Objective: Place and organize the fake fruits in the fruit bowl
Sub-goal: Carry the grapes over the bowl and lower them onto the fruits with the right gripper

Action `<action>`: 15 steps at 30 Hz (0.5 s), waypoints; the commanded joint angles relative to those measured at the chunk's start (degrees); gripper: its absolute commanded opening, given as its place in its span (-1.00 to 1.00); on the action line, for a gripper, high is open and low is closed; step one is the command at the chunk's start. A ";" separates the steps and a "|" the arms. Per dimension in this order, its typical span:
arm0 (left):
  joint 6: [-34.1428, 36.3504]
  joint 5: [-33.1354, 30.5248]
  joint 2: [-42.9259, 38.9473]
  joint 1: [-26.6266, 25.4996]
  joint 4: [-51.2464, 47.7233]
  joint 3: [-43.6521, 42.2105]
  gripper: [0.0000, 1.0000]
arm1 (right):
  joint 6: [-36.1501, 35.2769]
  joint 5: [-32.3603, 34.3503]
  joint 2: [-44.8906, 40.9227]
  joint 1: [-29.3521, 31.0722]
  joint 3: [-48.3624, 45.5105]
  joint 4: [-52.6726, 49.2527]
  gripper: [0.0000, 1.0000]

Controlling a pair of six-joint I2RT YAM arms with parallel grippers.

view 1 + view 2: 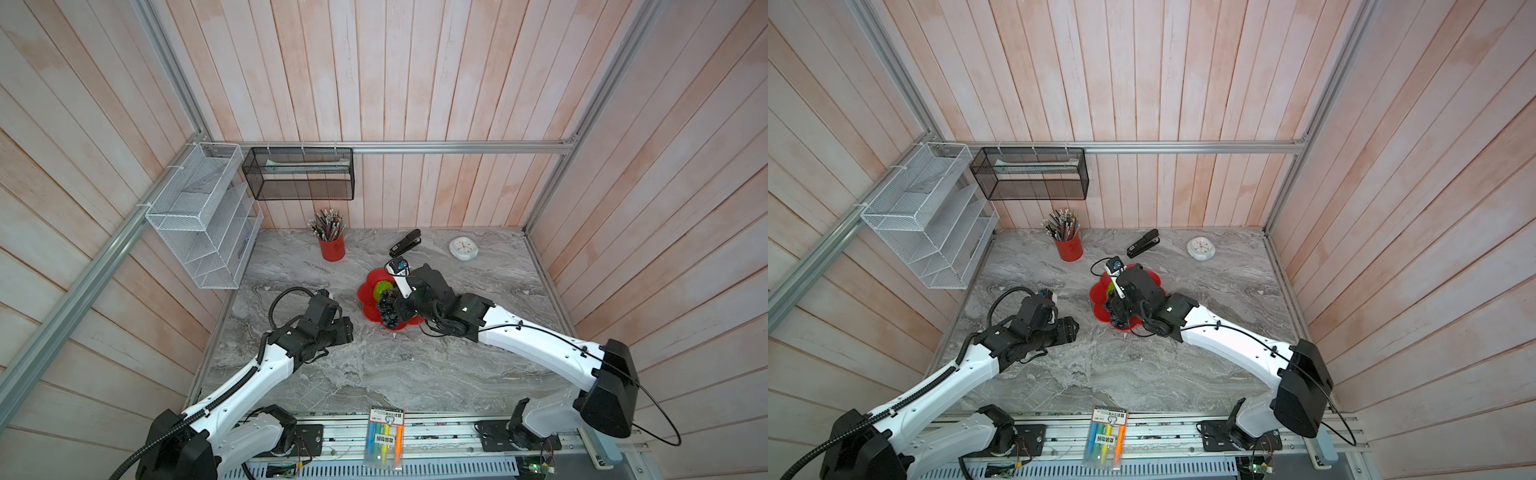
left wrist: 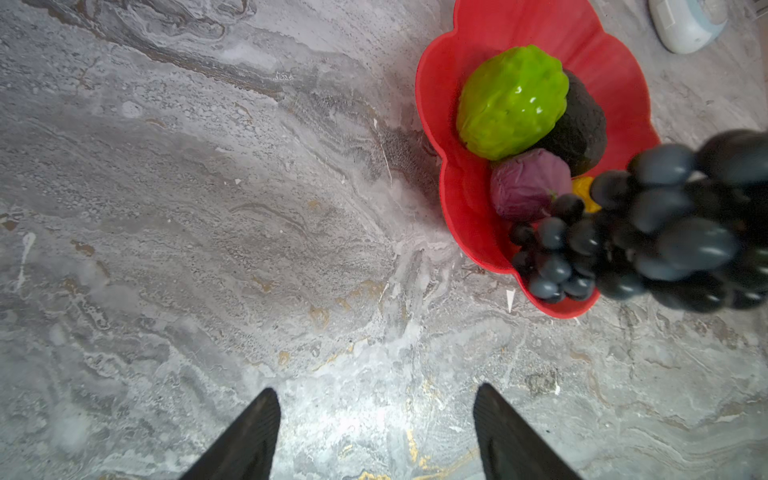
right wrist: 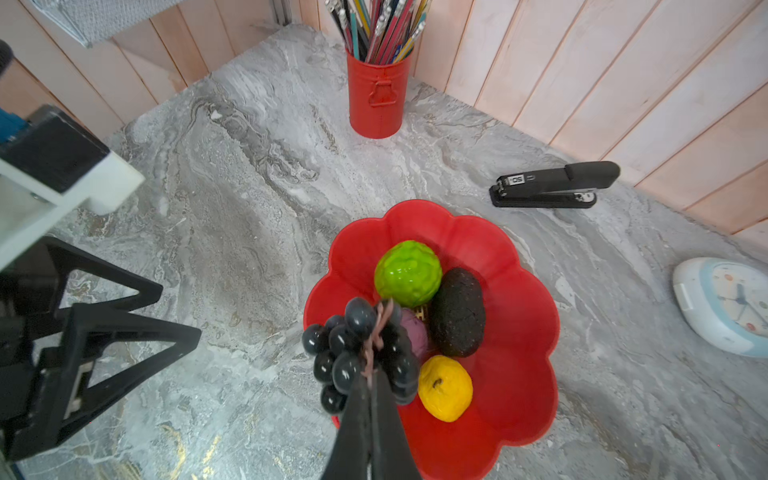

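Pale pink plank walls point(image 1: 415, 83) box in a grey marbled tabletop point(image 1: 374, 374). In both top views the fruit bowl, a shallow glossy red dish with a scalloped petal rim point(image 1: 365, 291), sits at the centre of the frame. My right gripper point(image 1: 395, 309) hangs over its lower edge, carrying the long bunch of dark plastic grapes point(image 1: 386, 313). My left gripper point(image 1: 347, 330) hovers left of the dish, apart from it.

My left wrist view shows the left jaws apart and empty over bare marble.

My right wrist view shows the right jaws pressed together on the bunch's brown stem point(image 3: 377, 332). In the dish lie the bumpy bright-green plastic ball point(image 3: 408, 268), the rough brown-black avocado point(image 3: 457, 312), the dull purple ball point(image 3: 416, 334), half hidden, and the small yellow-orange fruit point(image 3: 445, 387).

I judge the release risky. The bunch hangs at the rim, so letting go here could leave it draped over the edge or sliding onto the marble. The thin stem could also slip early.

Count: five fruits, four lying in the dish and one held; one dish; two grippers.
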 commanded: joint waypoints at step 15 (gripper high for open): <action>-1.33 -0.93 -2.15 0.23 -1.09 -1.61 0.52 | -1.27 -7.81 13.77 -2.40 10.39 4.86 -1.00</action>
